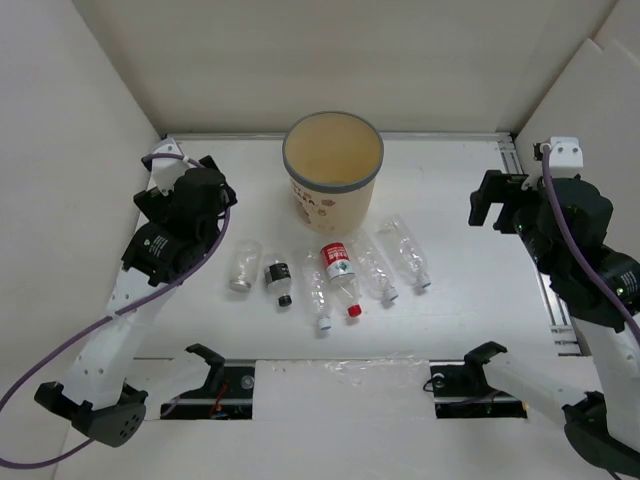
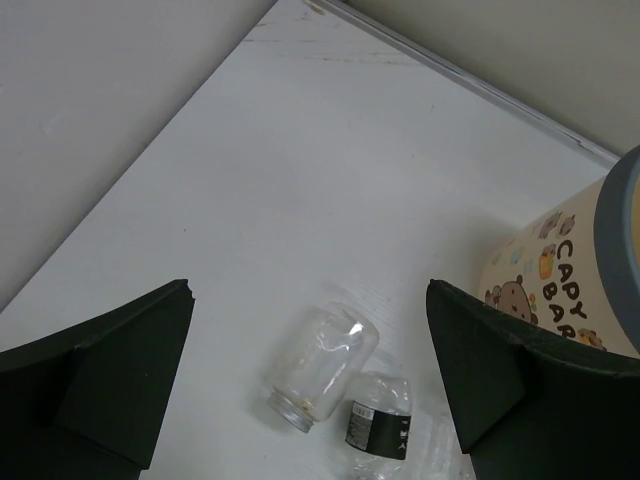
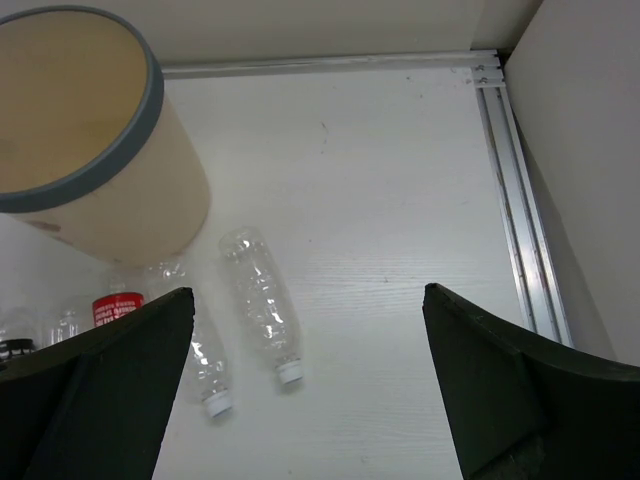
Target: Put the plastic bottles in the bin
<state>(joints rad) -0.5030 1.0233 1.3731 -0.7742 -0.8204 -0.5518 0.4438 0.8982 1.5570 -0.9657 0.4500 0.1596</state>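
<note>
The tan bin (image 1: 333,170) with a grey rim stands upright at the back middle of the table. Six bottles lie in a row in front of it: a silver-capped one (image 1: 243,266), a black-labelled one (image 1: 278,278), a clear white-capped one (image 1: 317,290), a red-labelled one (image 1: 340,272), and two more clear ones (image 1: 375,270) (image 1: 408,250). My left gripper (image 1: 212,200) is open and empty, hovering left of the bin; in its wrist view (image 2: 308,300) it is above the silver-capped bottle (image 2: 320,365). My right gripper (image 1: 490,205) is open and empty, to the right of the bottles (image 3: 305,295).
White walls close in the table on the left, back and right. An aluminium rail (image 1: 555,300) runs along the right side. Two black fixtures (image 1: 215,365) (image 1: 470,365) sit at the near edge by the arm bases.
</note>
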